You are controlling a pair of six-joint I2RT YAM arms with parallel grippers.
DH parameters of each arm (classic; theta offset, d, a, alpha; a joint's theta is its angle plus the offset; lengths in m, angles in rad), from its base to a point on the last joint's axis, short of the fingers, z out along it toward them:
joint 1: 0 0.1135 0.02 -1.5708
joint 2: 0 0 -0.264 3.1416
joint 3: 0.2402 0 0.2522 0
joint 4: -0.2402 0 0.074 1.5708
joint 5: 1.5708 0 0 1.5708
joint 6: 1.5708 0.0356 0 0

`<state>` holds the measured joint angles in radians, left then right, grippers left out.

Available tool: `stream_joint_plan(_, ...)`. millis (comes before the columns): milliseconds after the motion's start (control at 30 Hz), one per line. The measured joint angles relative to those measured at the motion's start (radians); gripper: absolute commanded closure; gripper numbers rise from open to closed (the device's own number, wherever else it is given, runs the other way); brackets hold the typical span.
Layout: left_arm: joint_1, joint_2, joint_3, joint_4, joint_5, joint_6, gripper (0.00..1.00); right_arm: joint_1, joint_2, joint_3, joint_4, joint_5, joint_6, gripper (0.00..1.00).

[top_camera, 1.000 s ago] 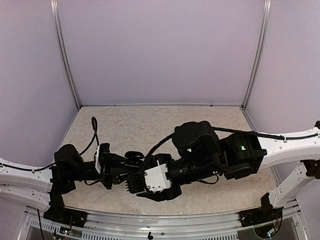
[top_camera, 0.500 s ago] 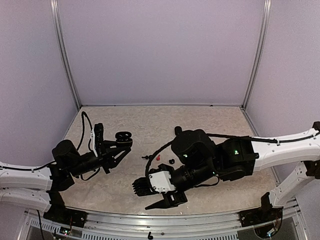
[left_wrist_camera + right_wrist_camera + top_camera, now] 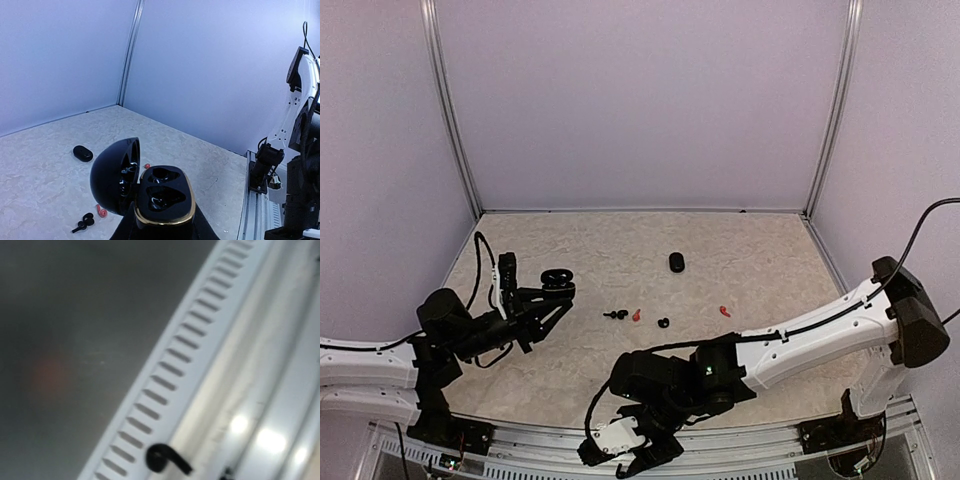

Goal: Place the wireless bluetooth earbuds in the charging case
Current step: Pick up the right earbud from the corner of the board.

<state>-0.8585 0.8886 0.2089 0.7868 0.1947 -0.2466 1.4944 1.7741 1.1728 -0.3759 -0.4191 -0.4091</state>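
My left gripper (image 3: 550, 288) is shut on the base of an open black charging case (image 3: 165, 200) with a gold rim, held above the left of the table (image 3: 580, 250). Its lid (image 3: 112, 175) stands open to the left and both sockets are empty. The earbuds lie loose mid-table: three black ones (image 3: 615, 314) (image 3: 663, 323) and two red ones (image 3: 636, 315) (image 3: 724, 310). My right gripper (image 3: 625, 452) hangs low over the near rail, far from them. Its fingers do not show in the blurred right wrist view.
A second, shut black case (image 3: 677, 262) lies further back on the table. A slotted metal rail (image 3: 165, 365) runs along the near edge, with a small black hooked piece (image 3: 165, 460) on it. Walls close in the left, back and right.
The right arm has swung from the middle of the table down to the near rail, uncovering the earbuds. The left gripper has drawn back left with the open case.
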Motion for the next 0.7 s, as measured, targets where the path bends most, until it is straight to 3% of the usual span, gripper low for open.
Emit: stream_joint_plan(700, 0.000, -0.076, -0.031, -0.010, 0.007, -0.018, 0.97, 0.076, 0.122, -0.009, 0.077, 0.102, -0.040, 0.58)
